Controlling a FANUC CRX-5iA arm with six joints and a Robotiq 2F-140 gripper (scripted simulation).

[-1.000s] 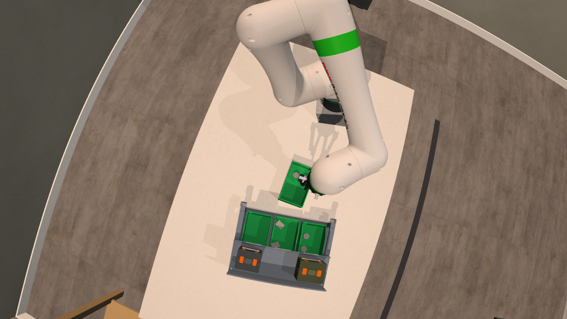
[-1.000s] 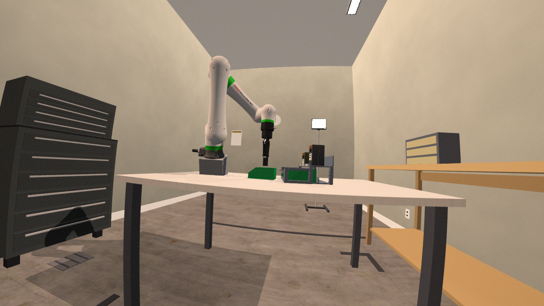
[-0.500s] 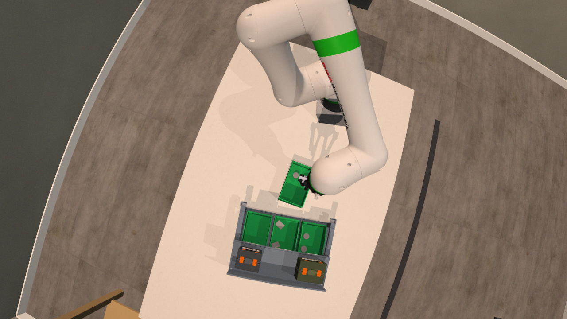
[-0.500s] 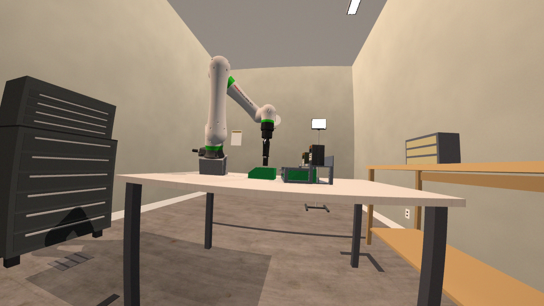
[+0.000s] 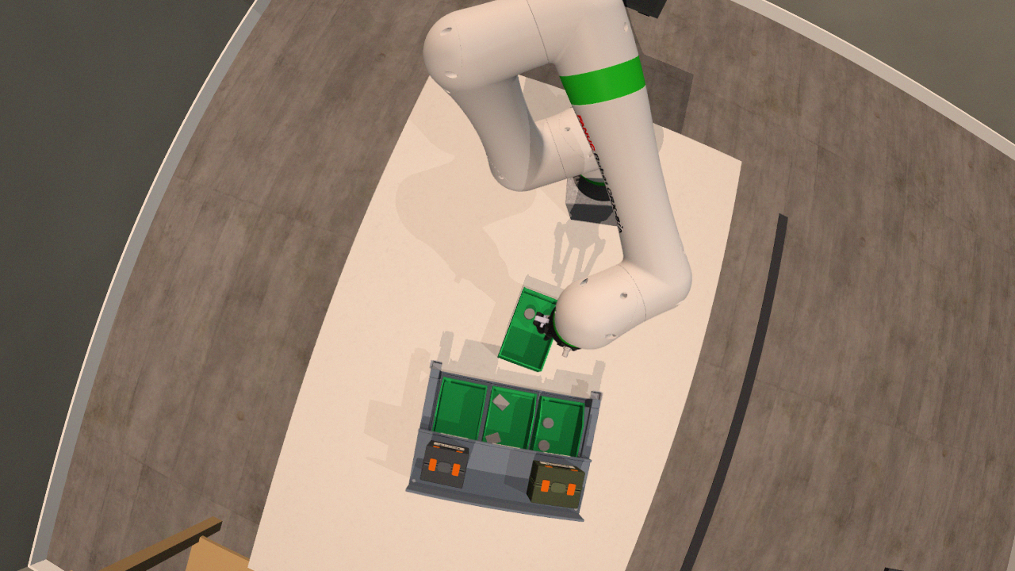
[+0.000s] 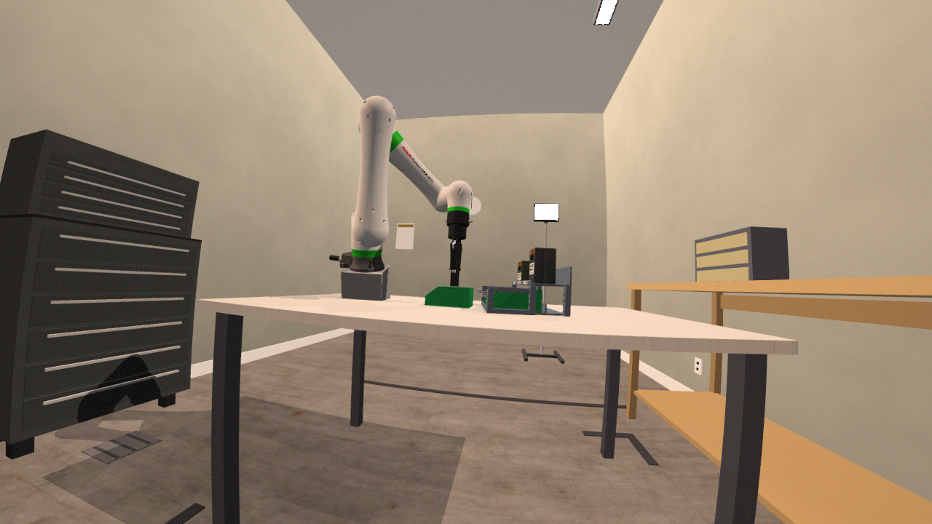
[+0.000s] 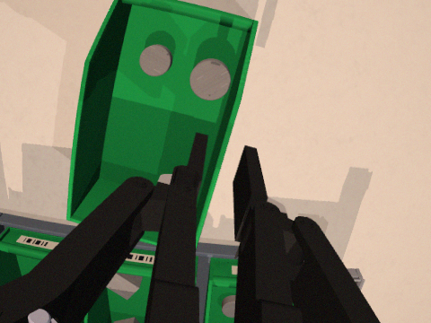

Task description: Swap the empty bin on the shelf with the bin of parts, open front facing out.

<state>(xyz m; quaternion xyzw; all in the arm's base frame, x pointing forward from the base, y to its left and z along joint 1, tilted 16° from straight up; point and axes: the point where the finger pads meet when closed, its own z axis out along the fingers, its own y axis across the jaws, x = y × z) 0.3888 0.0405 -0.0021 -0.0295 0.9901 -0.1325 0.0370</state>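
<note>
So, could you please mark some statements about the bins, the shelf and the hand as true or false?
1. The bin on the table holds two round grey parts. True.
2. The shelf already has a free gap. False: three bins stand side by side in it.
3. The empty bin is at one end of the row. True.
4. The hand hangs over the shelf. False: it is at the table bin's side wall, one finger inside and one outside.
</note>
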